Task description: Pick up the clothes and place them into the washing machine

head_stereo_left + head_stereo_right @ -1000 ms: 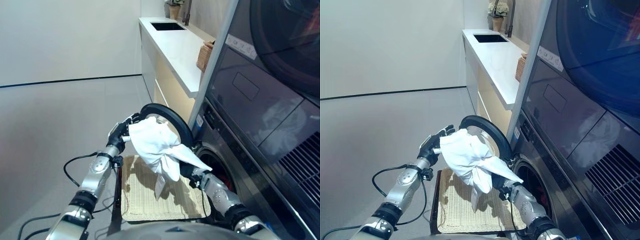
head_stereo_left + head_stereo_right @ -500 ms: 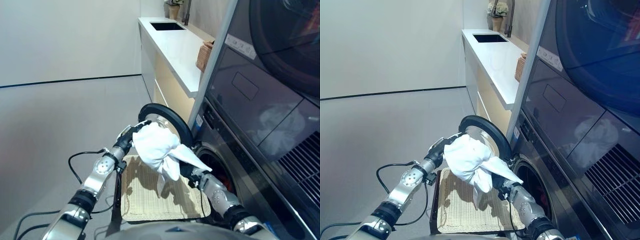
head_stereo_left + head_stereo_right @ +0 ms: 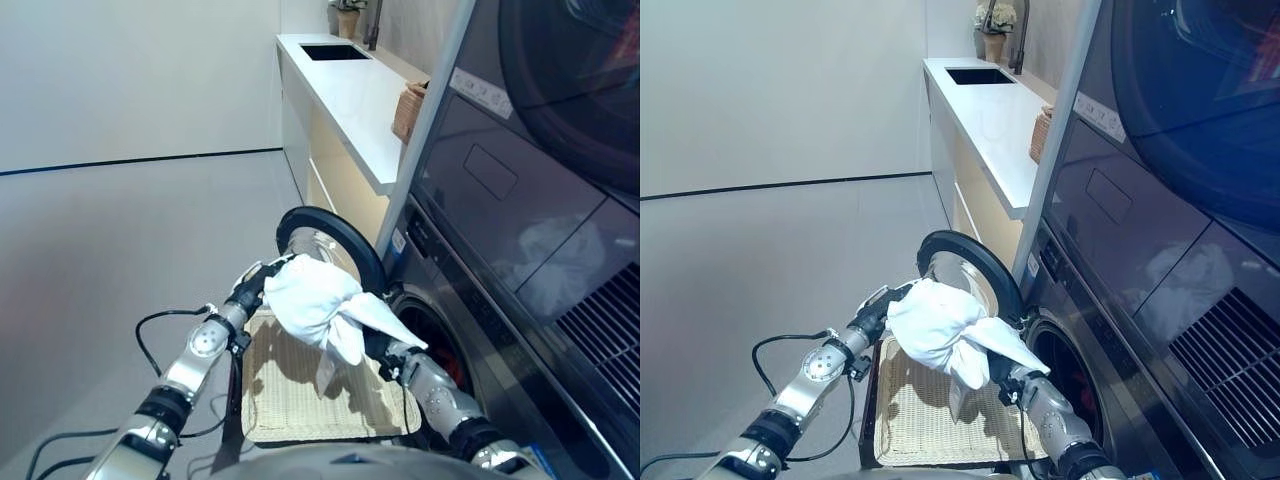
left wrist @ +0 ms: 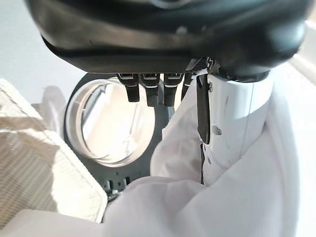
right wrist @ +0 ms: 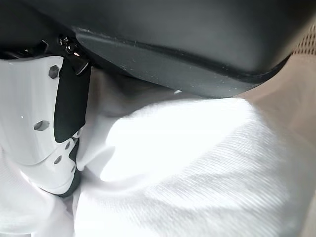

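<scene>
no legible text (labels blurred)

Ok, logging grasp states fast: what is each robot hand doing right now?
Left robot hand: pressed against the white garment, fingers straight, open.
Right robot hand: under the garment, fingers closed on it.

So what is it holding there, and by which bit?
A bundled white cloth, carried between both robot hands: the left robot hand presses its upper left side, the right robot hand grips its lower right end.
</scene>
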Tool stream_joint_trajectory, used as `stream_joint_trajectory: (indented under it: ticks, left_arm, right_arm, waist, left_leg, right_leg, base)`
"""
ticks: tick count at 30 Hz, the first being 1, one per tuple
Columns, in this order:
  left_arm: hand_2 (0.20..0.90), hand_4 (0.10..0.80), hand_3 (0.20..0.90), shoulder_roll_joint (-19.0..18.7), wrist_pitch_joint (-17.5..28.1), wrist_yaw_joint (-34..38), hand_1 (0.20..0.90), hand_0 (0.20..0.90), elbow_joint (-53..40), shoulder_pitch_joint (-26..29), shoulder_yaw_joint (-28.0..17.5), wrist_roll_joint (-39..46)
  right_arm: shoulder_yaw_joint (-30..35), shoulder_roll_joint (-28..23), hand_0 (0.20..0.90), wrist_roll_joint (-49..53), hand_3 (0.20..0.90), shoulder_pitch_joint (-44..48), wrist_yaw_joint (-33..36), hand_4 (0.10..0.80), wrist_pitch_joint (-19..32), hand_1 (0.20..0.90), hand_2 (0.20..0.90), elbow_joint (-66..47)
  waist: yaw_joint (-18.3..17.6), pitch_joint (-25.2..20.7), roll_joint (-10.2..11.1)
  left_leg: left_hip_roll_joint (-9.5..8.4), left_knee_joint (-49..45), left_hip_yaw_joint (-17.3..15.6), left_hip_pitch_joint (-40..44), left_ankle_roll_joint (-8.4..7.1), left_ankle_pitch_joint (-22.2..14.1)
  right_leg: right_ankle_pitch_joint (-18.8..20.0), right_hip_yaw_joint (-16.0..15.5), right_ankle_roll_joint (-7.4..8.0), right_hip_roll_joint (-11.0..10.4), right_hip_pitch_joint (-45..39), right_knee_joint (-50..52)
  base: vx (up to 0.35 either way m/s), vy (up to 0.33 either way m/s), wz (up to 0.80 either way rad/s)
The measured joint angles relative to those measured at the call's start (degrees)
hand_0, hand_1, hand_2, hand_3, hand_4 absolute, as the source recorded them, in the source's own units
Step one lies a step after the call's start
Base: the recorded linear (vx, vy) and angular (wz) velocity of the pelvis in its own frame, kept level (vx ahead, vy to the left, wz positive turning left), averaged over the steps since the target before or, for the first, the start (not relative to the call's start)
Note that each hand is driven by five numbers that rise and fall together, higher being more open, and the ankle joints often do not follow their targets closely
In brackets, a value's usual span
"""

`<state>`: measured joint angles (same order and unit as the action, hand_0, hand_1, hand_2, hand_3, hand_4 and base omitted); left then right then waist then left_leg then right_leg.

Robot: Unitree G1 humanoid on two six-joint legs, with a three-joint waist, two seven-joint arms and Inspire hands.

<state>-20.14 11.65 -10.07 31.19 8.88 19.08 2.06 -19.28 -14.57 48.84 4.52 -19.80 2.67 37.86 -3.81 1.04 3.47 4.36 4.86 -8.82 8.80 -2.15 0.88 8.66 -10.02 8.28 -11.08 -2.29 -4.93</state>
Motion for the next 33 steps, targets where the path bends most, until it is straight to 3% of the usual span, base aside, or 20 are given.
stream_joint_trajectory:
  ticks: [10, 16, 33]
  left_arm:
    - [0.9, 0.8, 0.9, -2.23, 0.01, -0.84, 0.9, 0.9, 0.03, -5.56, -0.97, -0.75]
    - [0.9, 0.8, 0.9, -3.31, 0.16, -0.73, 0.9, 0.9, 0.11, -7.46, -3.8, -1.39]
    - [0.9, 0.8, 0.9, -3.32, 0.37, 0.17, 0.9, 0.9, 4.97, -11.8, -9.27, -1.36]
  right_arm:
    - [5.43, 0.59, 0.2, 0.15, 0.2, -0.39, 1.29, 0.3, 2.36, 0.2, 0.2, -0.04]
    - [8.22, 0.6, 0.2, 2.5, 0.2, -0.98, 1.81, 0.3, 2.88, 0.2, 0.2, -0.98]
    - [12.62, 1.03, 0.2, 3.9, 0.2, -3.01, 5.14, 0.3, 5.29, 0.2, 0.2, -1.01]
  waist:
    - [0.07, 0.0, 0.0]
    - [0.09, 0.01, -0.02]
    - [0.13, 0.08, -0.17]
  left_leg:
    - [0.0, 0.01, -0.07, 0.02, 0.0, 0.0]
    - [0.0, 0.01, -0.13, 0.01, 0.01, -0.01]
    - [-0.01, 0.02, -0.2, 0.02, 0.01, -0.01]
  right_leg:
    - [-0.02, 0.08, 0.03, 0.0, 0.03, -0.02]
    - [-0.01, 0.1, 0.03, 0.01, 0.06, -0.01]
    - [-0.02, 0.14, 0.04, 0.01, 0.09, -0.02]
  base:
    - [0.0, 0.0, 0.0]
    - [0.0, 0.0, 0.0]
    - [0.0, 0.0, 0.0]
